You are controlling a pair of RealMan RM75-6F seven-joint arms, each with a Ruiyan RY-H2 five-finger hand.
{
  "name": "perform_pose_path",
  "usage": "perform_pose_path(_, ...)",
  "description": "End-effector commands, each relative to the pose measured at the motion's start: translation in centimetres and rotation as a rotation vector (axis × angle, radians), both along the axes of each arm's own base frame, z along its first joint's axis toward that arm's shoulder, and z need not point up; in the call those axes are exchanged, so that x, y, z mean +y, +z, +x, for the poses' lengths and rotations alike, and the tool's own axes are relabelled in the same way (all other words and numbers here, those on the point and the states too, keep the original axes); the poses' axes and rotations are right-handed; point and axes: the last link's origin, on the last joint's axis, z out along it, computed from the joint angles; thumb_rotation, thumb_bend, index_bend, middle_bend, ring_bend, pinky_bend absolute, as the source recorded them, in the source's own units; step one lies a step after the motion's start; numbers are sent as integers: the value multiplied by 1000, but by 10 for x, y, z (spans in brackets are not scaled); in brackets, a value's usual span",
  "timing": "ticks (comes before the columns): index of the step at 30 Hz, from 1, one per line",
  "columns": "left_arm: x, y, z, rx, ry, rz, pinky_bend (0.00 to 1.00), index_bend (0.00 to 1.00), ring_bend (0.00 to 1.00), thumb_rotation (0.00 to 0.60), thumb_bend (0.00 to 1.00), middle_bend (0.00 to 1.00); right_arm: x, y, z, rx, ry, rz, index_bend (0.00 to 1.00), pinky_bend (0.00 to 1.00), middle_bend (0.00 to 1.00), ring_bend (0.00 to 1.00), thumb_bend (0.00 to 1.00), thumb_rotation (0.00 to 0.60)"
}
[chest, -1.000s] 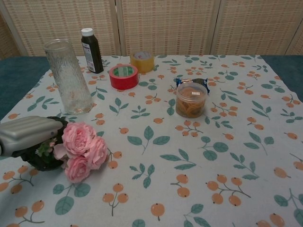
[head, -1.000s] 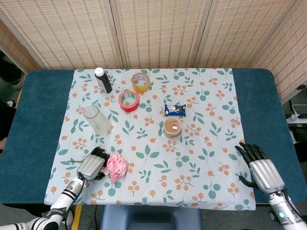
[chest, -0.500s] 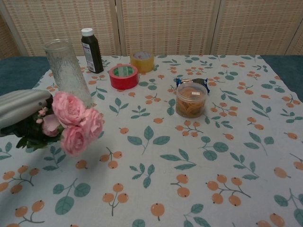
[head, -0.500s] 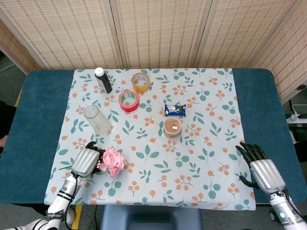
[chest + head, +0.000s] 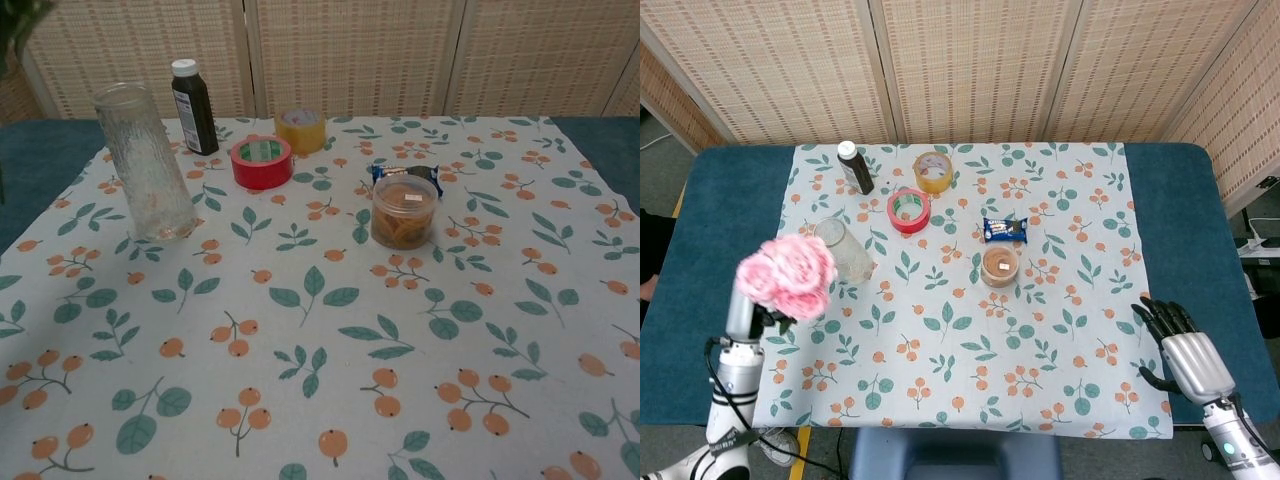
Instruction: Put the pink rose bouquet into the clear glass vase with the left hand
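Your left hand (image 5: 742, 312) has its fingers clamped on the pink rose bouquet (image 5: 786, 276), lifted off the worktop; next, carry it over the clear glass vase (image 5: 843, 250).

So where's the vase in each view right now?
Head view: vase at left of centre, just right of the raised roses.
Chest view: vase upper left, upright and empty.
Shared landmark: the red tape roll sits to its right in both.

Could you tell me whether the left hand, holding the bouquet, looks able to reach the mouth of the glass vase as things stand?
Probably yes. The left hand holds the pink rose bouquet raised just left of the clear glass vase, whose mouth is open with nothing over it; the red tape roll stands farther right.
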Motion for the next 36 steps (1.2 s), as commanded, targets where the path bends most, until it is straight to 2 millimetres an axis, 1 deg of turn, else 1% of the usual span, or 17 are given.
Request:
perform_pose_path(1,48,50,23,-231,-36,127,205,683,459,600,528,764,-1,-1,0,3,-3,4,0,0,0,0,182,600)
perform_pose_path(2,61,52,26,-230,-34,142,205,685,459,600,528,765,-1,-2,-1,5,-5,5,0,0,0,0,182,600)
perform_pose_path(6,98,51,32,-259,-12,152,202,691,455,600,527,766,-3,-3,-2,9,-15,2,0,0,0,0,183,600)
perform_pose_path(9,121,50,35,-256,2,177,201,690,453,600,529,766,-5,-4,-3,13,-25,4,0,0,0,0,182,600)
perform_pose_path(12,135,44,39,-279,1,169,200,690,452,600,528,766,-8,-3,-5,17,-35,-6,0,0,0,0,182,600)
perform_pose_path(18,140,18,51,-257,-29,134,197,690,452,600,528,766,-12,-3,-7,19,-47,-11,0,0,0,0,182,600)
perform_pose_path(23,141,0,53,-236,-24,107,196,690,450,600,528,765,-13,-2,-7,18,-46,-10,0,0,0,0,183,600)
perform_pose_path(30,139,-24,39,-176,-2,101,195,690,444,600,528,763,-11,2,-7,9,-40,-20,0,0,0,0,182,600)
perform_pose_path(36,137,-34,32,-152,-9,105,193,686,439,600,527,759,-10,4,-6,6,-38,-25,0,0,0,0,182,600)
